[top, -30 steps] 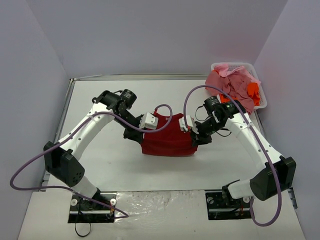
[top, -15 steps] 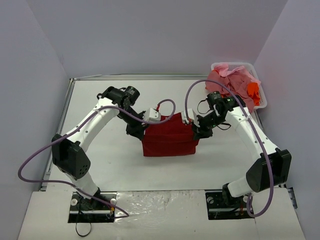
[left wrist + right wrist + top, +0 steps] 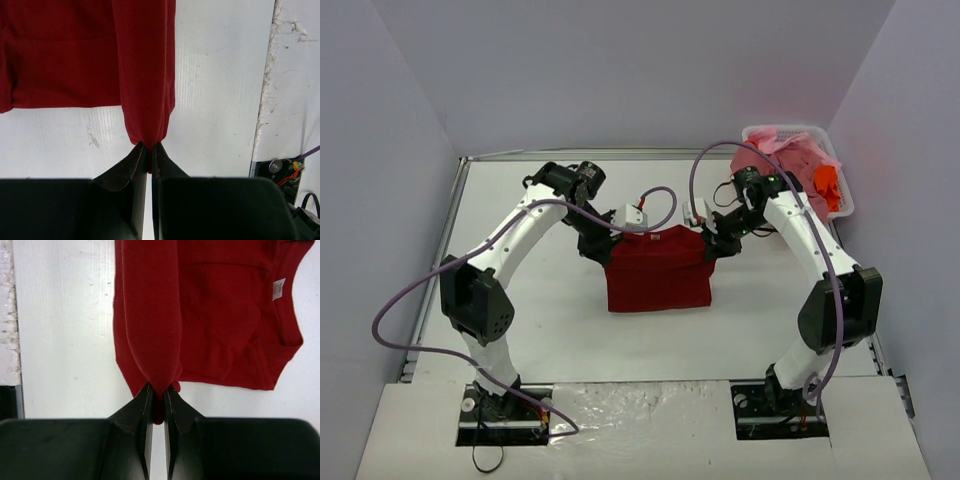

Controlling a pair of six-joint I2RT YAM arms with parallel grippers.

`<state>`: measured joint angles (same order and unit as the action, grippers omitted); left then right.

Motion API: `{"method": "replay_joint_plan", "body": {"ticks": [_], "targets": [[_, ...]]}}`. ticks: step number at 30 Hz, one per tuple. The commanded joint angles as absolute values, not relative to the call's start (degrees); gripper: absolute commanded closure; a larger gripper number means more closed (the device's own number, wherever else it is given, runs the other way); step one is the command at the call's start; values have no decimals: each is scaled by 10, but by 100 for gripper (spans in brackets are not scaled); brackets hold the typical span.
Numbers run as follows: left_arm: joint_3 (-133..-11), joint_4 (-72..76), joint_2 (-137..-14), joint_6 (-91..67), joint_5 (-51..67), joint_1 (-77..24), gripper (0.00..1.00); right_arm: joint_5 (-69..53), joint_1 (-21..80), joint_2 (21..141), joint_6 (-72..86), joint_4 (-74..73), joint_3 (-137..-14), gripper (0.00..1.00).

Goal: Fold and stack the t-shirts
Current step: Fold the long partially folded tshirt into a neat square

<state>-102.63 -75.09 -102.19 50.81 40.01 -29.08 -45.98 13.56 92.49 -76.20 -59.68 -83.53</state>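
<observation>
A dark red t-shirt [image 3: 658,272] lies in the middle of the white table, its far part flat and its near edge lifted. My left gripper [image 3: 616,238] is shut on the left end of the shirt's near edge; in the left wrist view the gripper [image 3: 148,148] pinches a fold of red cloth [image 3: 145,75]. My right gripper [image 3: 705,240] is shut on the right end of the near edge; in the right wrist view the gripper [image 3: 159,392] pinches red cloth [image 3: 155,330], and the neckline with a white label [image 3: 278,289] shows beyond.
A white basket [image 3: 840,175] at the far right corner holds a heap of pink shirts [image 3: 785,165] and an orange one [image 3: 826,183]. Purple cables loop over both arms. The table's raised rim [image 3: 455,215] runs along the left.
Both grippers have moved away from the arm bases toward the far side, drawing the shirt's held edge back; the shirt still shows about as much red area.
</observation>
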Motion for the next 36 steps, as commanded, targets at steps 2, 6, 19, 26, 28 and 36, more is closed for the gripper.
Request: {"method": "replay_joint_plan", "body": {"ticks": [2,6,19,26,28,36], "targets": [[-1057,-766,-1034,512,382,-277,98,-468,127,969,-780,-610,-881,100],[-1077,-766,-1063,519,379,-269,98,-468,123,1005,-784,-612,-910,100],[-1241,-796,-1184,535,386,-240,98,-460,91,1106,-802,-613,-998,100],[-1286,-754,-1269,529,357,-232,81,-463,62,1238,-807,-603,-1098,70],[-1283,-715,-1289,530,351,-231,68,-455,52,1297,-790,-597,-1155,52],[-1326,-642,-1314,477,316,-216,42,-475,48,1318,-751,-580,-1205,44]]}}
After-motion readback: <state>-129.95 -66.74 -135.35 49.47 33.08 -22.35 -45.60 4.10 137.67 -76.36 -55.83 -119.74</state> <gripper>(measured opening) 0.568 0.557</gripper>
